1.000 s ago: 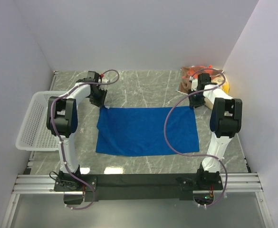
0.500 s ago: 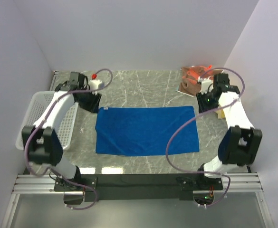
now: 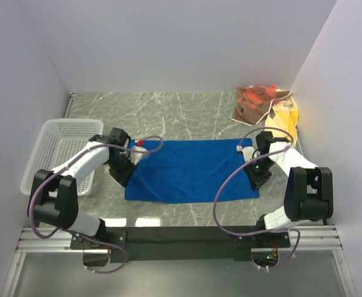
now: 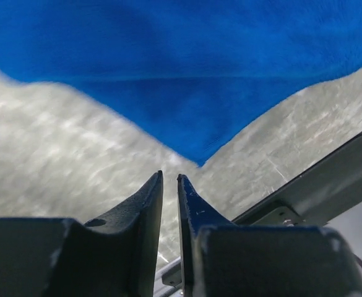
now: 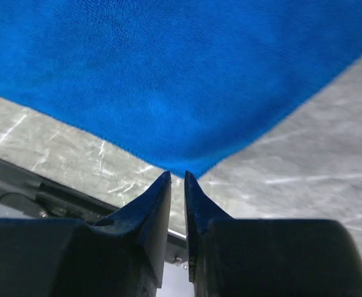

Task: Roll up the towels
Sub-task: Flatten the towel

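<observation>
A solid royal-blue rectangular terry towel is spread flat at the middle of the grey marbled table. A brown-and-orange patterned cloth and a yellow cloth are heaped at the far right. The left gripper is set low, just short of the towel's near left corner. Its jaws are drawn almost together, with only a thin slit left, and nothing is held. The right gripper is narrowed likewise at the near right corner, whose tip meets the jaw ends; whether it is caught cannot be told. For an even roll, both near corners are best pinched at equal depth, lifted only slightly and carried over together, so that the first turn is kept tight and parallel to the far edge.
</observation>
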Robot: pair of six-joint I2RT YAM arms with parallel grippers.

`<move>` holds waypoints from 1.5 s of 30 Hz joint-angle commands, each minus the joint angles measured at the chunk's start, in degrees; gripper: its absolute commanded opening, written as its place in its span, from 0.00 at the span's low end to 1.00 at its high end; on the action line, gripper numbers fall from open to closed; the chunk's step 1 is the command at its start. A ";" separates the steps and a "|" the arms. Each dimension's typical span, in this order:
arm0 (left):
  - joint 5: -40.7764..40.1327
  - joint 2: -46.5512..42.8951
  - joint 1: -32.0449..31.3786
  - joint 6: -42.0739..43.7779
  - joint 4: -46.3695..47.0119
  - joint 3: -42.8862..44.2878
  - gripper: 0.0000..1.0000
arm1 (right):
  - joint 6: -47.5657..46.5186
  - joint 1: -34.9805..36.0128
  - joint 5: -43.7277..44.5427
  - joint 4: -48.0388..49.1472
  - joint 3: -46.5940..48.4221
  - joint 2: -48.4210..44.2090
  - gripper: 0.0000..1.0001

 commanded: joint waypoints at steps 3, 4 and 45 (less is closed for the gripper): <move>-3.80 1.04 -5.81 -1.52 5.22 -4.81 0.20 | 1.14 1.54 4.53 7.81 -4.24 0.07 0.20; -4.06 1.31 -6.34 -1.70 5.75 -5.69 0.20 | 1.31 1.54 4.98 8.34 -4.77 0.33 0.20; -8.99 -0.09 -6.43 1.12 1.29 -1.06 0.30 | 2.19 4.18 1.32 1.60 0.40 -2.64 0.28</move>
